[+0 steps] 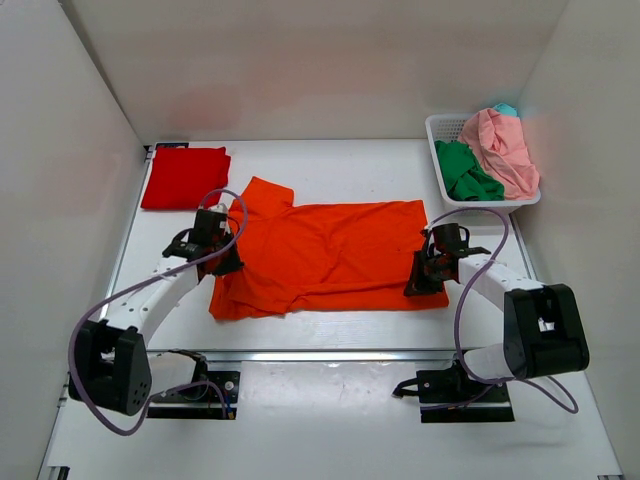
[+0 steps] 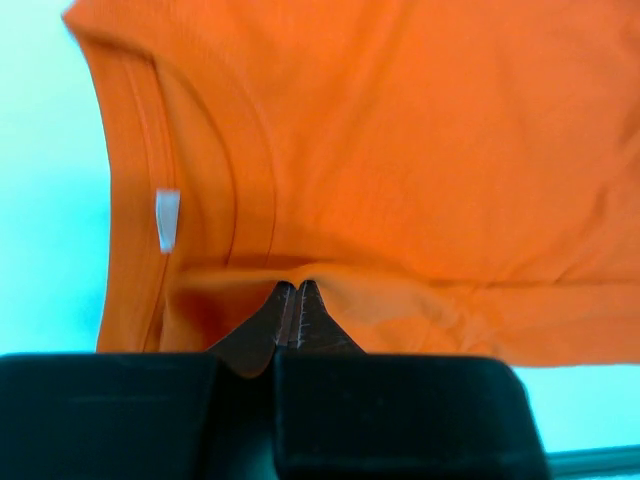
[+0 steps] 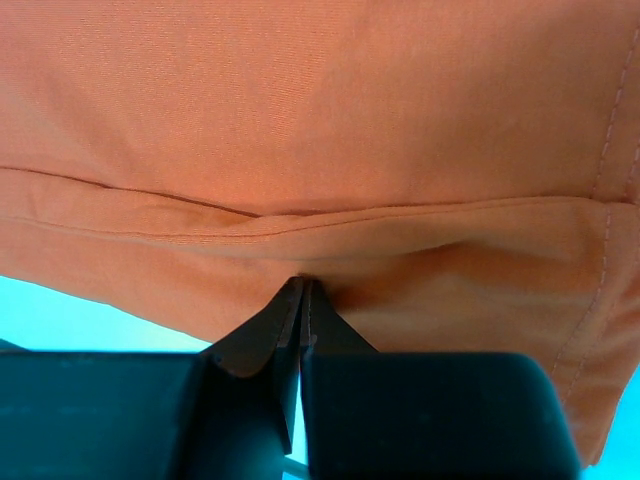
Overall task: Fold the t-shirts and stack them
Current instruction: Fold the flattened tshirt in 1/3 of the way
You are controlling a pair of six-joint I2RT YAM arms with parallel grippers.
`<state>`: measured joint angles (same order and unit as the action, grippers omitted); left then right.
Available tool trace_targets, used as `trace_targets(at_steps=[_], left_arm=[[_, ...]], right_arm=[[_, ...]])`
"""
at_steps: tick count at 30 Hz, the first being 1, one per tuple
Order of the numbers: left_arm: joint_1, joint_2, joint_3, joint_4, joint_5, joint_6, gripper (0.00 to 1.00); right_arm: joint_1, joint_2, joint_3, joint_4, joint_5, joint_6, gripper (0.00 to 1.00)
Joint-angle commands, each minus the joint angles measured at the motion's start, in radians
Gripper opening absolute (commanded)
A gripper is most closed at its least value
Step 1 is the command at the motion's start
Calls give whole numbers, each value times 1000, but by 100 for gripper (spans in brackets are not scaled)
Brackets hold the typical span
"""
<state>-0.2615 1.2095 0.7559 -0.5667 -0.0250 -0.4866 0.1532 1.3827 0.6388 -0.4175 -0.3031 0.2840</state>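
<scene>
A bright orange t-shirt (image 1: 330, 255) lies spread across the middle of the table, its collar to the left. My left gripper (image 1: 222, 252) is shut on the shirt's cloth just below the collar (image 2: 240, 200), near the white label (image 2: 167, 220). My right gripper (image 1: 425, 270) is shut on the shirt's hem (image 3: 330, 235) at the right edge. A deeper red t-shirt (image 1: 184, 177) lies folded at the back left. Green (image 1: 468, 172), pale pink (image 1: 502, 148) and teal (image 1: 506, 109) shirts lie heaped in the basket.
A white lattice plastic basket (image 1: 440, 128) stands at the back right. White walls close in the table on the left, back and right. Purple cables loop from both arms over the table's near part.
</scene>
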Motion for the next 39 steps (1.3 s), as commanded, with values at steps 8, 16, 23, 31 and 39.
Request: trace_targets(at_steps=[8, 16, 23, 31, 39], left_arm=[[56, 143, 31, 119, 28, 39, 0], [64, 193, 129, 160, 40, 54, 0], [24, 219, 209, 114, 129, 74, 0], [24, 292, 257, 74, 106, 155, 0], [44, 302, 280, -12, 88, 197, 50]], right_arm=[[-15, 52, -10, -10, 16, -37, 0], [-11, 70, -2, -12, 21, -34, 0], [-17, 79, 4, -26, 45, -37, 0], [-49, 73, 10, -29, 61, -43, 0], [-34, 61, 28, -56, 85, -39, 0]])
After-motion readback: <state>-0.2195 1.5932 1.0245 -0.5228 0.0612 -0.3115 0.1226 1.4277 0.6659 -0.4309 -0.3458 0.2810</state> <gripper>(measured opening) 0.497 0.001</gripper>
